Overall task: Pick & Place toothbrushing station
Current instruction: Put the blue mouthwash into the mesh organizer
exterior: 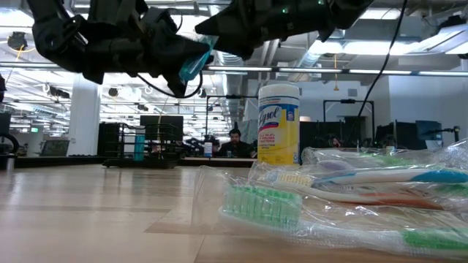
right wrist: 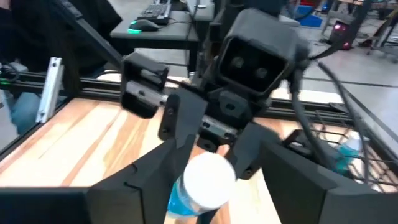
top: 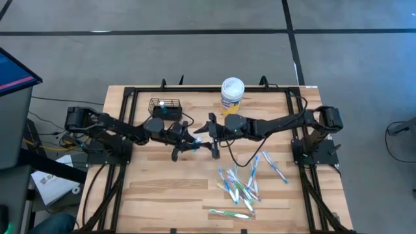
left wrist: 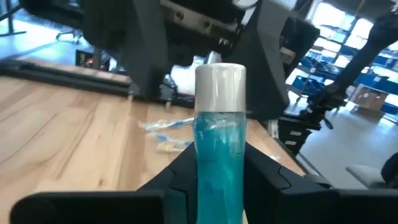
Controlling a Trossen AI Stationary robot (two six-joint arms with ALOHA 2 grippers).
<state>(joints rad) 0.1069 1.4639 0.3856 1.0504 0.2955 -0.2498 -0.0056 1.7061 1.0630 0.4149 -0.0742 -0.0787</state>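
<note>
Item: blue bottle, white-capped, held mid-air over the desk [top: 162, 188] centre. Left gripper [top: 189, 141]: fingers closed on it. Right gripper [top: 209, 129]: fingers spread wide around the cap, gripping nothing. Toothbrushing station [top: 165, 107]: far edge, left of the wipes tub [top: 231, 95]. Loose toothbrushes [top: 242, 185]: many toward the near right corner. Progress, by judgement: early; most placements left.

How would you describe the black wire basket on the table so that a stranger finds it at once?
Start at the wooden table and go to its far edge, where the white-lidded yellow tub stands. To the left of that tub, near the far left corner, sits the black wire basket. It alone is a low, dark, open cage; the toothbrushes lie near the front right.
</note>
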